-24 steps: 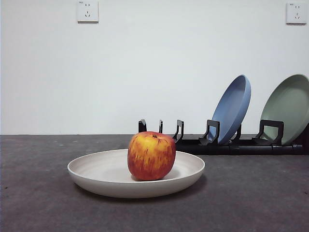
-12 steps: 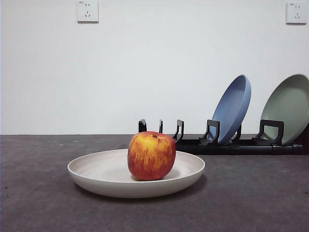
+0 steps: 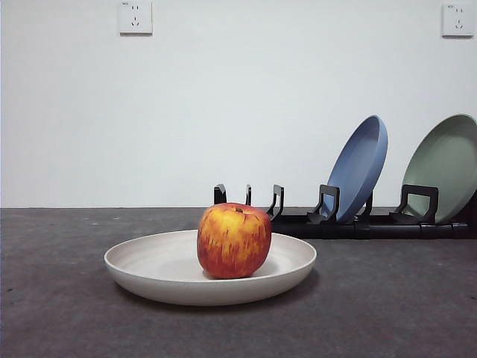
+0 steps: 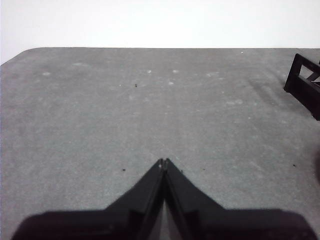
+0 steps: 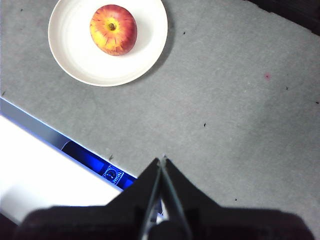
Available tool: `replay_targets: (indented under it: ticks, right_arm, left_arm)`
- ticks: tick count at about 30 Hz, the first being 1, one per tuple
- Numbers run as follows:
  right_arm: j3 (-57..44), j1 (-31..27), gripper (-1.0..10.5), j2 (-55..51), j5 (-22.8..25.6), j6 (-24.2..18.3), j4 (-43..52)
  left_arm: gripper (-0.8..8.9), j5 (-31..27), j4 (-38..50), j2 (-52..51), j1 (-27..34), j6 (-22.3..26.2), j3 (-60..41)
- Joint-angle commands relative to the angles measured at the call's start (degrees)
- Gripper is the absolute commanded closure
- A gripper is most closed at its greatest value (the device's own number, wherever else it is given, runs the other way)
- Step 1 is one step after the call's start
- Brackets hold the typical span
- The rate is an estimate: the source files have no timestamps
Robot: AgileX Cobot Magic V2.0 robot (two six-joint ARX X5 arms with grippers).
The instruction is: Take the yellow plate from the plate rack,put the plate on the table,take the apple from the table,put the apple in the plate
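Apple [image 3: 233,240] sits in yellow plate [image 3: 149,265] on table [image 3: 59,313], rack [image 3: 350,224] behind; looks firm, smooth, likely rolls, grip across its widest sides. Left gripper [image 4: 163,162] and right gripper [image 5: 161,161] both closed, empty, well clear

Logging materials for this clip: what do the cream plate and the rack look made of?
The yellow plate looks like matte plastic or melamine, maybe ceramic: an even cream surface with no glare. The plate rack looks like moulded black plastic with a dull sheen.
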Motion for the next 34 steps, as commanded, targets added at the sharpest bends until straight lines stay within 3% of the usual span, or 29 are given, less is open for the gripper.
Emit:
replay_targets:
  ticks: [1, 7, 10, 13, 17, 25, 29, 34]
  right_arm:
    - [-0.4, 0.0, 9.5, 0.0, 0.3, 0.5, -1.3]
    - [-0.4, -0.2, 9.5, -0.1, 1.4, 0.3, -1.3]
    - [-0.4, -3.0, 9.5, -2.3, 5.6, -3.3, 0.8]
    - [-1.3, -8.7, 9.5, -6.8, 5.4, -4.2, 11.6]
    - [-5.8, -18.2, 9.5, -14.3, -1.2, -4.7, 28.9]
    - [-23.8, -35.7, 9.5, -29.0, -2.4, -11.9, 52.7]
    - [-36.4, -40.7, 9.5, -35.5, -2.4, -12.0, 60.7]
    - [-53.8, -42.6, 9.5, -42.8, -2.4, -11.0, 70.4]
  left_arm:
    - [8.17, 0.0, 0.5, 0.1, 0.0, -0.3, -0.5]
    - [8.17, 0.0, 0.5, 0.1, 0.0, -0.3, -0.5]
    - [8.17, 0.0, 0.5, 0.2, 0.0, -0.3, -0.5]
    - [8.17, 0.0, 0.5, 0.2, 0.0, -0.3, -0.5]
    - [8.17, 0.0, 0.5, 0.2, 0.0, -0.3, -0.5]
    - [8.17, 0.0, 0.5, 0.8, 0.0, -0.3, -0.5]
    - [8.17, 0.0, 0.5, 0.8, 0.0, -0.3, -0.5]
    - [8.17, 0.0, 0.5, 0.8, 0.0, -0.3, -0.5]
